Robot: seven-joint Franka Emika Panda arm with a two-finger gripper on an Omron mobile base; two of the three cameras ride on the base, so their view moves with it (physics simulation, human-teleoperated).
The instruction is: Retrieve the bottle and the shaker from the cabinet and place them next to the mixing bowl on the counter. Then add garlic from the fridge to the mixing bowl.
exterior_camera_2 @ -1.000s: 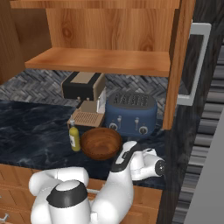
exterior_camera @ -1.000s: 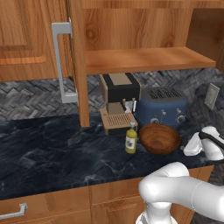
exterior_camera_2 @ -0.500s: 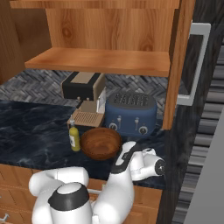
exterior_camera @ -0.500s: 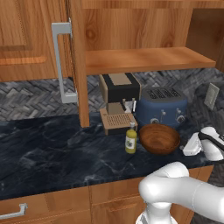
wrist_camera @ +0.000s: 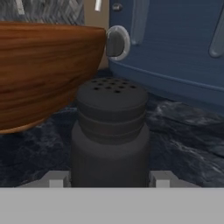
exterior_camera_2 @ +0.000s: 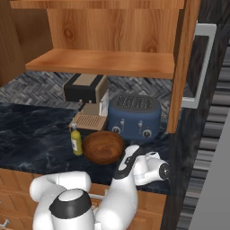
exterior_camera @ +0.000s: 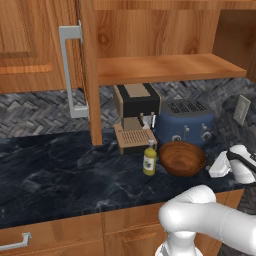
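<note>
Shaker point(wrist_camera: 110, 131) sits between your fingers point(wrist_camera: 56, 179) beside the mixing bowl point(wrist_camera: 43, 70) (bottle point(exterior_camera: 149, 159) already placed); whether they grip it, you cannot tell. Release, then fetch garlic.

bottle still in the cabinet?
No, the bottle stands on the counter just left of the mixing bowl, below the cabinet shelf.

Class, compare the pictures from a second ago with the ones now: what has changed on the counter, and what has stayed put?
Nothing visibly changed. The bottle, wooden bowl, toaster and coffee machine sit as before, and the arm's hand stays low beside the bowl, the shaker between its fingertips.
</note>
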